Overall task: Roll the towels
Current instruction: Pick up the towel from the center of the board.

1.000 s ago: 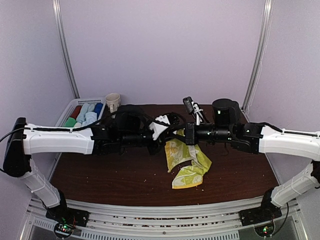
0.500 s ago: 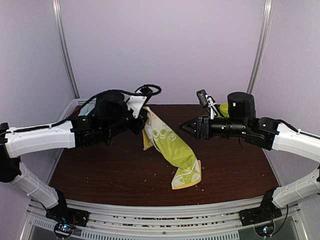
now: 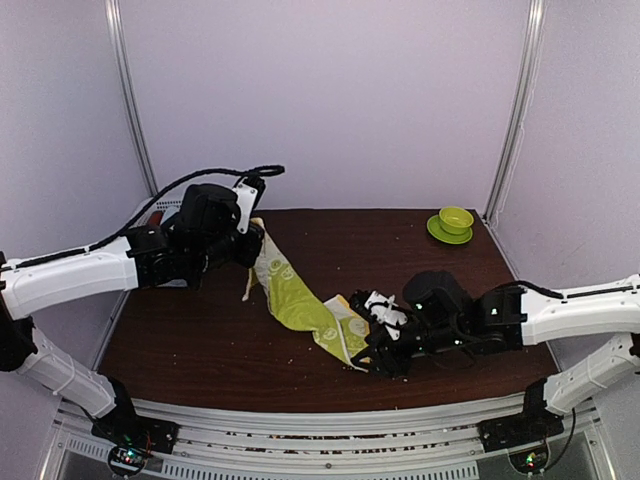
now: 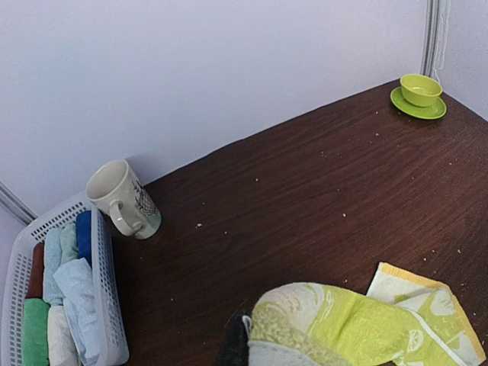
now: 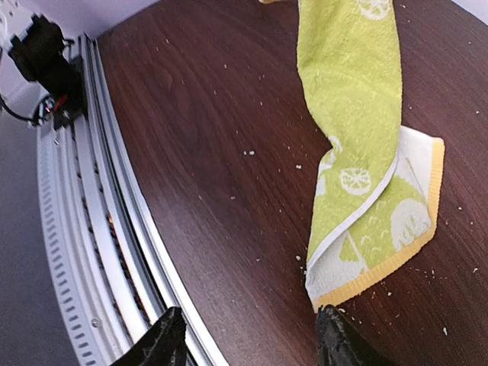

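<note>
A yellow-green towel [image 3: 300,300] with white print hangs slanted from my raised left gripper [image 3: 252,247] down to the table. My left gripper is shut on the towel's upper corner. In the left wrist view the bunched towel [image 4: 343,328] covers the jaws, and only one dark finger [image 4: 232,347] shows. The towel's lower end lies folded on the wood, its yellow hem [image 5: 381,263] facing my right gripper. My right gripper [image 3: 370,345] is low beside that end and open [image 5: 252,347], with bare wood between the fingers. One fingertip [image 5: 335,343] sits just short of the hemmed corner.
At the back left a white slatted basket [image 4: 107,305] holds several rolled towels [image 4: 72,282], and a cream mug [image 4: 122,202] stands beside it. A green cup on a saucer [image 3: 456,221] is at the back right. The metal rail [image 5: 84,229] runs along the table's front edge.
My right gripper opened, let go of the towel and dropped to its lower end near the front edge. My left gripper carried the upper corner up and to the left, stretching the towel out.
</note>
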Controlling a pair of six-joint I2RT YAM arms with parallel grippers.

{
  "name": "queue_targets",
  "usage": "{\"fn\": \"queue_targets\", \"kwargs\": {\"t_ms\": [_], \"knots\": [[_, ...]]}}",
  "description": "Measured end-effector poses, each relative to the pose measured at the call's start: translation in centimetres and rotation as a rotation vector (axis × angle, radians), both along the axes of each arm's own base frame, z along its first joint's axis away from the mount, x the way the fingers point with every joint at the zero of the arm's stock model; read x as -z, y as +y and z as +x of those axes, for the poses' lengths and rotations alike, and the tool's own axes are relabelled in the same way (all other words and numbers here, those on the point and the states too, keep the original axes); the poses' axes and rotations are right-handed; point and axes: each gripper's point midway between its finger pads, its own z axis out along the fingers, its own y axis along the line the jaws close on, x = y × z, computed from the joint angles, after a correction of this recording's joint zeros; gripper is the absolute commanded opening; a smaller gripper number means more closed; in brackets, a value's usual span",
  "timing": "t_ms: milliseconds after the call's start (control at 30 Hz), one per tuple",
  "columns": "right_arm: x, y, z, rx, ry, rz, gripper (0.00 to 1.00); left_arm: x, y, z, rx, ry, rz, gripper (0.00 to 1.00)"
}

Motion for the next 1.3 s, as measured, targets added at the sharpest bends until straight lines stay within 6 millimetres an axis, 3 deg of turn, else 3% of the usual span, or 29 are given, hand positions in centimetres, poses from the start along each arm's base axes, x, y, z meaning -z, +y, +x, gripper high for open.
{"fn": "queue_targets", "kwargs": {"t_ms": [67, 333, 667, 833, 967, 1167, 1233, 1300], "knots": [[2.0, 0.2, -0.6, -0.008, -0.024, -0.07, 0.55, 0.7, 0.3, -0.2, -0.008, 0.02, 0.004, 0.0], [8.8, -1.4, 0.9, 0.085, -0.087, -0.32, 0.51, 1.8, 1.4, -1.1, -0.025, 0.052, -0.008, 0.0], [12.8, -1.9, 0.6, 0.086, -0.183, -0.489, 0.4, 2.5, 2.3, -1.0, -0.045, 0.069, -0.011, 0.0], [13.0, -0.8, 1.6, 0.109, -0.234, -0.501, 0.38, 2.9, 2.8, -1.2, -0.051, 0.076, -0.011, 0.0], [13.1, 0.4, 2.4, 0.118, -0.265, -0.503, 0.0, 3.1, 3.3, -1.3, -0.059, 0.078, -0.013, 0.0], [13.0, 0.1, 3.3, 0.149, -0.306, -0.54, 0.0, 2.6, 3.9, -1.3, -0.069, 0.07, -0.026, 0.0], [12.0, -0.8, 3.9, 0.185, -0.326, -0.551, 0.0, 2.2, 4.1, -1.3, -0.072, 0.063, -0.032, 0.0], [9.6, -1.7, 4.9, 0.243, -0.339, -0.519, 0.0, 1.7, 4.3, -1.4, -0.072, 0.053, -0.041, 0.0]]}}
